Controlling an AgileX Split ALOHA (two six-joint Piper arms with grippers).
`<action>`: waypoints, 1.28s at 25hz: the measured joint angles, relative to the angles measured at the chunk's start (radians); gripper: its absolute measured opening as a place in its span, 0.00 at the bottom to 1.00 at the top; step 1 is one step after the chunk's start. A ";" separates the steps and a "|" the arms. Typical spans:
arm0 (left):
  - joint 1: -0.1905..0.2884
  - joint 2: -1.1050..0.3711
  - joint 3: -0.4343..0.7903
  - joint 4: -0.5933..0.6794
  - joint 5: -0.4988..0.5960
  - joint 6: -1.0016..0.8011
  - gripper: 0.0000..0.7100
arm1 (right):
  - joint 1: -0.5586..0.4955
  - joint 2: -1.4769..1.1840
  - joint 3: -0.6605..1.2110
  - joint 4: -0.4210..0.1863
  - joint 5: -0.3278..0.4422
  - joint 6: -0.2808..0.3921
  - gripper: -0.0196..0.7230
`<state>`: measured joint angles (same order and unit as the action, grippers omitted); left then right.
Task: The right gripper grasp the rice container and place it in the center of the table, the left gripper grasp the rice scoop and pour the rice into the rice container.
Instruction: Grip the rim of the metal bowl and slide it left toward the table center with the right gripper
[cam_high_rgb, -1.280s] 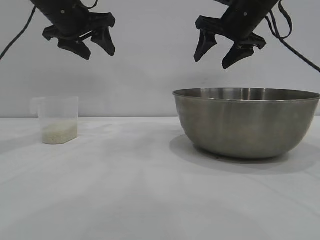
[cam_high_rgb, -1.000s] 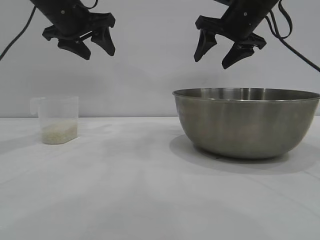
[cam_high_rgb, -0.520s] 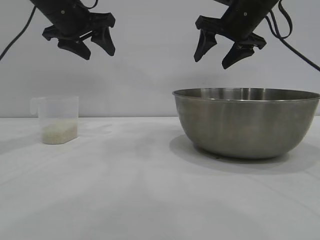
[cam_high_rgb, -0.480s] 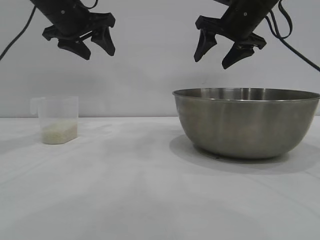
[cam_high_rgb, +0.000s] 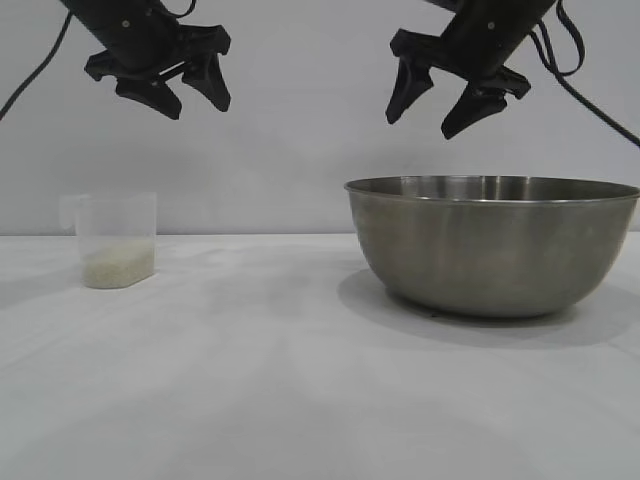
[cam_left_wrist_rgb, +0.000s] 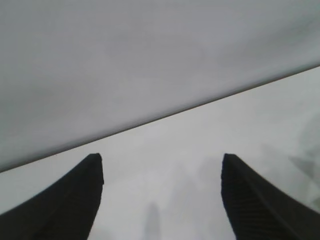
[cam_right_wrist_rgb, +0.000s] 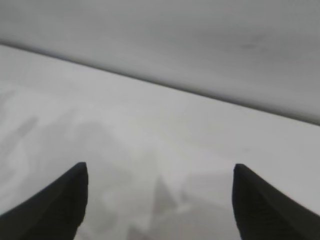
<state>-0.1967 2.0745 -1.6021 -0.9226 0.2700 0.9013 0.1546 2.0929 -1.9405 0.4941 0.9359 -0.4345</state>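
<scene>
Right gripper (cam_high_rgb: 432, 112) — upper right of the exterior view, fingers spread apart, nothing between them. It hangs in the air above the bowl's (cam_high_rgb: 492, 245) near-left rim, well clear of the steel.

Bowl — stands upright on the bench (cam_high_rgb: 300, 380) at the right of the frame, its right edge cut off by the picture's border. It is not yet at the middle of the bench. The rim lies straight below the right fingers and reaches far to their right; judged from this, a move right at height, toward the bowl's right side, before the descent onto the rim is what the coming grasp turns on, one finger inside the wall and one outside.

Left gripper (cam_high_rgb: 196, 103) — upper left of the exterior view, fingers likewise apart and empty, idle above the scoop.

Scoop (cam_high_rgb: 118, 238) — upright on the bench at the left of the frame, below the left gripper and a little to its left, well apart from the bowl. Small handle at its upper left.

Rice (cam_high_rgb: 118, 266) — a low layer in the bottom of the scoop.

Nearer arm: right to the bowl, left to the scoop.

Hidden or unclear: the bowl's inside cannot be seen from this level view. Both wrist views show only two dark fingertips each over pale bench and wall; neither bowl nor scoop appears in them.
</scene>
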 joint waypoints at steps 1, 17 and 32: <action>0.000 0.000 0.000 0.007 0.004 0.000 0.63 | -0.014 -0.013 0.000 -0.008 0.029 0.025 0.68; 0.000 0.000 0.000 0.038 0.024 -0.010 0.63 | -0.098 -0.051 0.049 -0.215 0.303 0.238 0.68; 0.000 0.000 0.000 0.050 0.034 -0.014 0.63 | -0.098 -0.097 0.349 -0.245 0.289 0.240 0.62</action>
<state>-0.1967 2.0745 -1.6021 -0.8724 0.3035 0.8876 0.0563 1.9957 -1.5912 0.2491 1.2254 -0.1941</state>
